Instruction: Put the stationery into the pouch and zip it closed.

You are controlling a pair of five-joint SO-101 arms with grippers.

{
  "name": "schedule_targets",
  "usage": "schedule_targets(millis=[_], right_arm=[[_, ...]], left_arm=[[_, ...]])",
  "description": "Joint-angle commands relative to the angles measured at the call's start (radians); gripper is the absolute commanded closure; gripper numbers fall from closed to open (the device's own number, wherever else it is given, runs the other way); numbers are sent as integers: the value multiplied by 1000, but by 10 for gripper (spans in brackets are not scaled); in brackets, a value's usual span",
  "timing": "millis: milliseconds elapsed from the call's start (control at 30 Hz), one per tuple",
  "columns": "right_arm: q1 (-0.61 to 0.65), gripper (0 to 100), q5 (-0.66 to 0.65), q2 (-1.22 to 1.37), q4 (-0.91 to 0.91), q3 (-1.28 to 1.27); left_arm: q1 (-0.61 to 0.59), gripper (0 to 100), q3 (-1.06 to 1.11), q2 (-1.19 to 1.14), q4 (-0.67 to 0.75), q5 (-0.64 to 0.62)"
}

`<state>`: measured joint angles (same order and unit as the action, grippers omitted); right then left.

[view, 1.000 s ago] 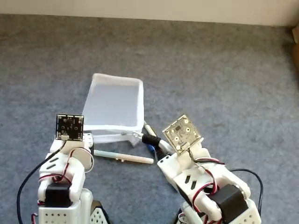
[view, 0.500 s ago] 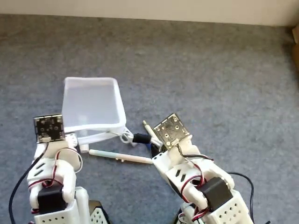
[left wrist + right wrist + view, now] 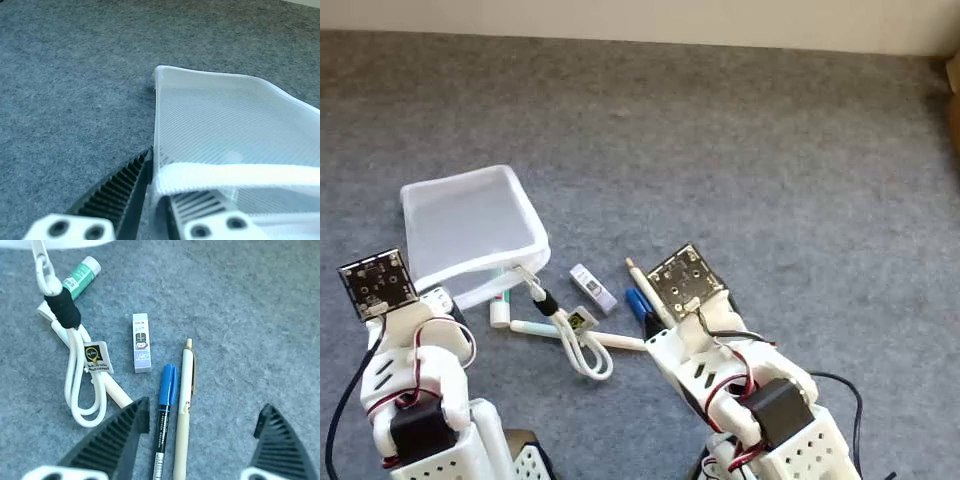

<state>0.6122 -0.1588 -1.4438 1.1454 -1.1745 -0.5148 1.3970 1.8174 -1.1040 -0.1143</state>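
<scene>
with our left claw (image 3: 154, 172) pinching the rim of the pouch (image 3: 220, 125) and our right claw (image 3: 204, 410) spread wide over the blue pen (image 3: 166, 390), we judge loading not yet begun; next, close on that pen.

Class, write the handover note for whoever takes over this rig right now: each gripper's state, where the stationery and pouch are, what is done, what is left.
Left gripper: shut on the rim of the pouch.
Right gripper: open, hovering above the blue marker and beige pen.
Also on the carpet, outside the pouch: small box, white pen, and glue stick by the pouch mouth. The pouch's cord lies across the white pen.
Done: nothing visibly packed.
Left: load every item, then zip the pouch.
</scene>
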Motion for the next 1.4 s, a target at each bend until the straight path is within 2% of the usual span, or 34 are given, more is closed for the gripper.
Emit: schedule_targets(millis=[0, 300, 567, 833, 967, 1167, 1367], right_arm=[[-1, 676, -5, -8, -25, 12], [4, 676, -9, 39, -25, 22], [5, 676, -5, 392, -51, 231], [76, 677, -3, 667, -56, 470], [131, 677, -3, 805, -134, 526], [168, 677, -6, 1004, -219, 601], [170, 677, -5, 1214, -220, 742]], left_arm=[[-19, 994, -88, 1, -8, -14], [-27, 994, -245, -1, -117, -11], [-31, 994, -323, -15, -115, 48], [-31, 994, -467, -340, -117, 84], [-39, 994, -565, -512, -143, 84], [-159, 994, -711, -682, -204, 83], [-220, 994, -746, -720, -222, 84]])
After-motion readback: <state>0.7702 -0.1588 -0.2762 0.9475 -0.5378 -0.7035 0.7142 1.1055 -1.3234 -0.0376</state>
